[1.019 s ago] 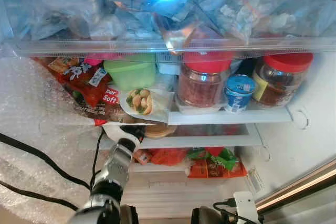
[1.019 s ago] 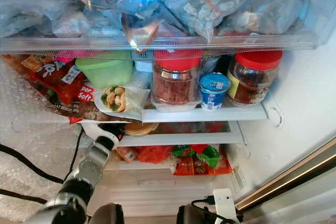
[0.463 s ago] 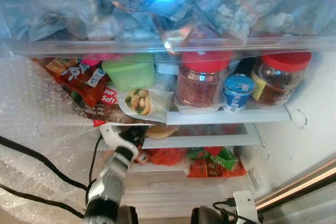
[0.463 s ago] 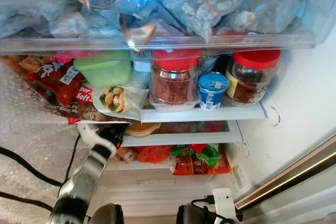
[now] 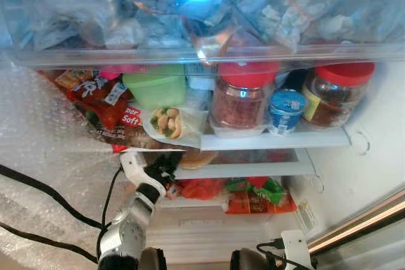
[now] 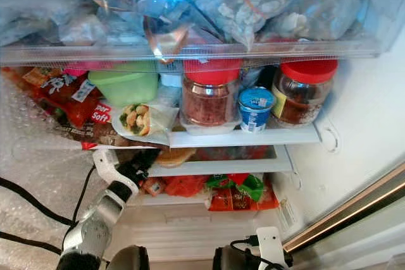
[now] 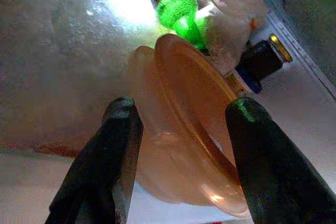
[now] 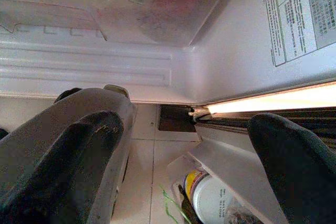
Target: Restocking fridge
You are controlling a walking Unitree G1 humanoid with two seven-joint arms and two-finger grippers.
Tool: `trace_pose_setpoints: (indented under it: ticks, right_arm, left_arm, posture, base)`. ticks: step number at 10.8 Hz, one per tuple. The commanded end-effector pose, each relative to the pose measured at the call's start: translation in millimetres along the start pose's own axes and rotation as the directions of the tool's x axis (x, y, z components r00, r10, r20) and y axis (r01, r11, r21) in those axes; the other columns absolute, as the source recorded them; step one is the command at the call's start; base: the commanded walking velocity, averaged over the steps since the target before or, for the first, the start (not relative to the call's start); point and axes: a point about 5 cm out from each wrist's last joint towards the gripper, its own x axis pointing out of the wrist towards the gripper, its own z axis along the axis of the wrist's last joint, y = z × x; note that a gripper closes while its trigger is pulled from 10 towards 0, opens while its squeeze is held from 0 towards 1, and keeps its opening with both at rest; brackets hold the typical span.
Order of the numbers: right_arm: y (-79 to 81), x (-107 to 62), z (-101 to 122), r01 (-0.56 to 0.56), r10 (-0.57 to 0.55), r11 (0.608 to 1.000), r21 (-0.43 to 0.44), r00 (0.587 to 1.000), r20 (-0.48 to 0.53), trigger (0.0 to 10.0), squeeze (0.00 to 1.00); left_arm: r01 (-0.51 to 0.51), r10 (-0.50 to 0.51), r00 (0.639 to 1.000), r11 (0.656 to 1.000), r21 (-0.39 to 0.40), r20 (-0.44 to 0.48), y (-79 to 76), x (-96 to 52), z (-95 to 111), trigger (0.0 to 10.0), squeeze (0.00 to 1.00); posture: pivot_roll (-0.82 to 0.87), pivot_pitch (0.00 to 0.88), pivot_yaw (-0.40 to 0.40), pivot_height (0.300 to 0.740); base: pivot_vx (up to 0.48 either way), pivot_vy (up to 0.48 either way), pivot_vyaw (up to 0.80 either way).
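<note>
The fridge door is open and the shelves are packed. The left end effector (image 5: 158,170) reaches in under the middle shelf (image 5: 272,140), on the left side, just by a round, peach-colored plastic tub (image 7: 184,129) that sits on the lower shelf. In the left wrist view its two black fingers (image 7: 105,166) are spread wide, one on each side of the tub — I cannot tell if they touch it. They are not squeezed tight on it.

On the middle shelf there is a flat packet of soft wraps with a filled roll printed on it (image 5: 169,122) at the front edge, right above the end effector. Behind it sits a green box (image 5: 155,86). Beside that is a jar with a red lid (image 5: 243,99), then a small blue-topped cup (image 5: 286,110), then another red-lidded jar (image 5: 335,93). Red snack bags (image 5: 101,99) lean at the far left. Clear bags of food (image 5: 285,11) fill the top drawer.

The right end effector (image 8: 178,145) hangs low by the bottom of the fridge — its fingers are wide apart and hold nothing.
</note>
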Motion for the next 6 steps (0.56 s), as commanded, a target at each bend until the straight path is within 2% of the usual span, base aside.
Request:
trace_pose_setpoints:
  ticks: [1, 2, 5, 6]
  right_arm:
    - [7.9, -10.5, -44.5, -0.023, 0.022, 1.000, -0.007, 0.985, -0.174, 10.0, 0.00]
    - [8.2, -10.4, -44.1, -0.021, 0.020, 1.000, -0.006, 0.985, -0.172, 10.0, 0.00]
    - [8.7, -10.1, -43.3, -0.020, 0.019, 1.000, -0.004, 0.985, -0.169, 10.0, 0.00]
    - [8.9, -10.3, -43.8, -0.020, 0.019, 1.000, -0.003, 0.985, -0.169, 10.0, 0.00]
  left_arm:
    - [0.009, -0.008, 1.000, 0.999, 0.044, -0.019, -2.9, -0.4, 2.0, 10.0, 0.00]
    - [0.012, -0.011, 1.000, 0.997, 0.080, -0.019, -5.5, -3.7, 5.8, 10.0, 0.00]
    - [0.015, -0.014, 1.000, 0.996, 0.091, -0.013, -8.4, -8.2, 10.0, 10.0, 0.00]
    - [0.023, -0.020, 0.999, 0.995, 0.097, -0.036, -9.9, -14.9, 8.8, 10.0, 0.00]
  posture:
    - [-0.16, 0.083, 0.010, 0.635]
    - [-0.16, 0.082, 0.011, 0.635]
    - [-0.16, 0.080, 0.013, 0.635]
    - [-0.16, 0.082, 0.014, 0.635]
  base:
    - [0.000, 0.000, 0.00]
    - [0.000, 0.000, 0.00]
    - [0.000, 0.000, 0.00]
    - [0.000, 0.000, 0.00]
